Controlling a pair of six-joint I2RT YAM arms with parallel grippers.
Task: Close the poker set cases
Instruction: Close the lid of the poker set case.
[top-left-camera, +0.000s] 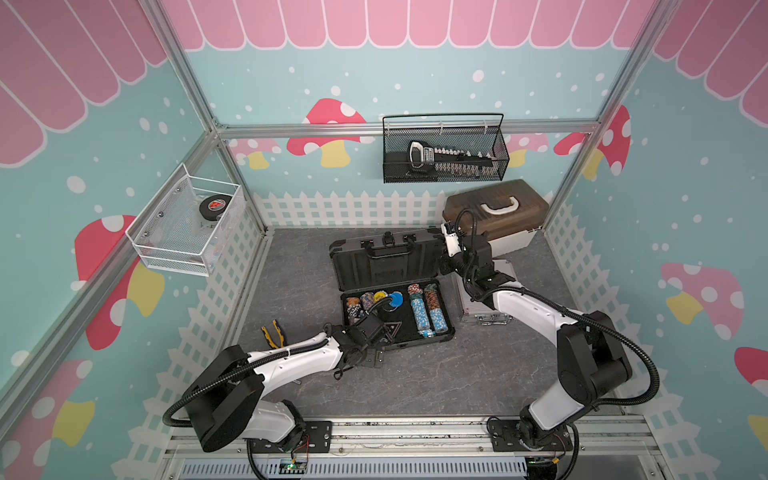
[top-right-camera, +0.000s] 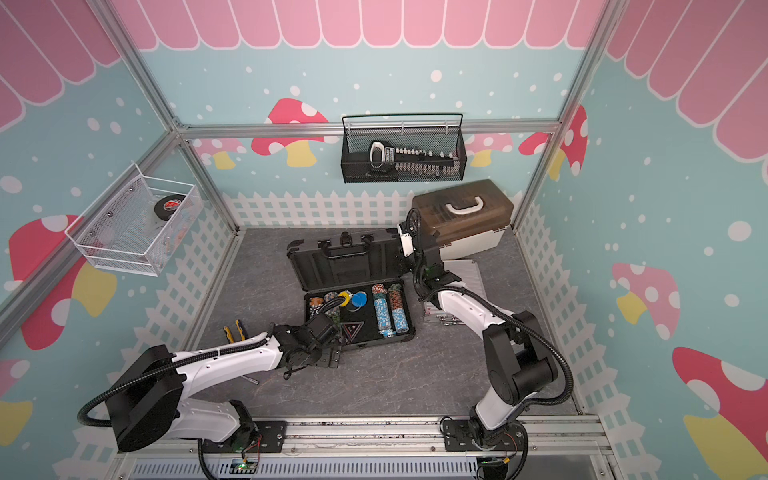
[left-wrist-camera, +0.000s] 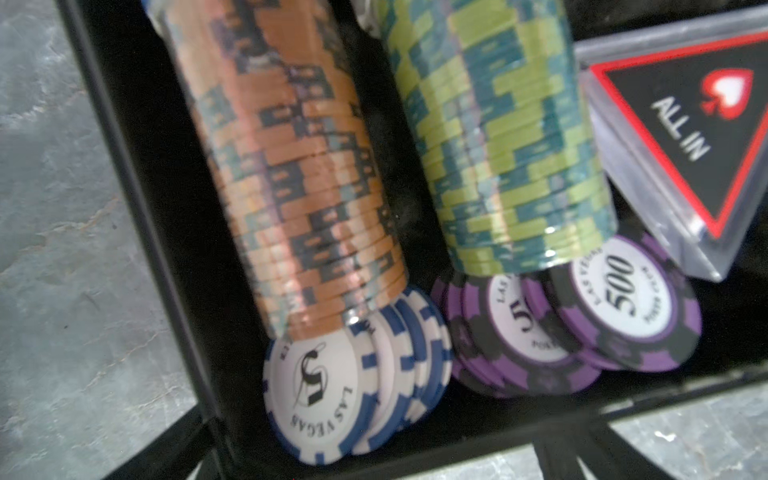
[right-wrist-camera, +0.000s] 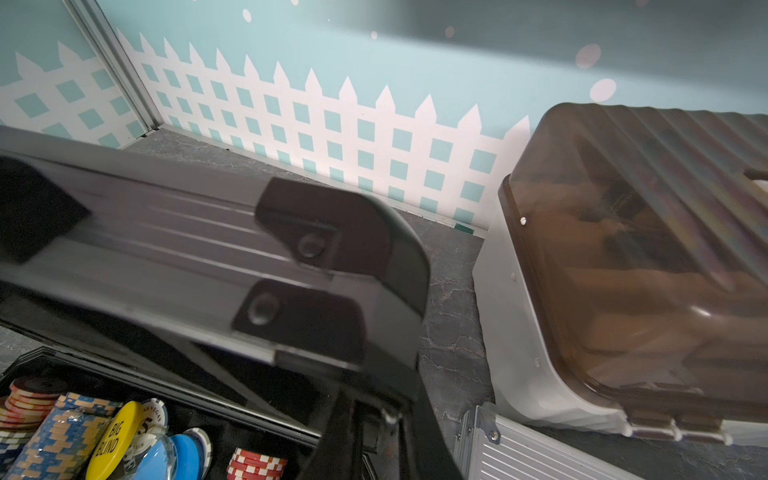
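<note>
The black case (top-left-camera: 415, 338) sits in the middle of the surface (top-left-camera: 415, 386), open. Its base of chip rolls (top-left-camera: 420, 311) faces the robot. Its lid (top-left-camera: 374, 270) stands tilted back, with the hinge line and long axis running left to right.

The right pincer (top-left-camera: 448, 249) is at the lid's upper right corner, pressed almost together; whether it nips the rim or merely bears on it is hard to tell. The lid has to swing forward and down toward the robot, so the right arm is the nearer one. The left pincer (top-left-camera: 376, 353), spread, rests at the base's front-left edge, under the lid's path.

The silver case (top-left-camera: 478, 309) lies flat just right of the black one, beneath the right arm and in front of the storage box (top-left-camera: 494, 212).

Only the right wrist view shows the lid's corner cap (right-wrist-camera: 332, 237) up close. The left wrist view shows chips and the "ALL IN" plaque (left-wrist-camera: 685, 137), but no lid. Both top views show both arms.
</note>
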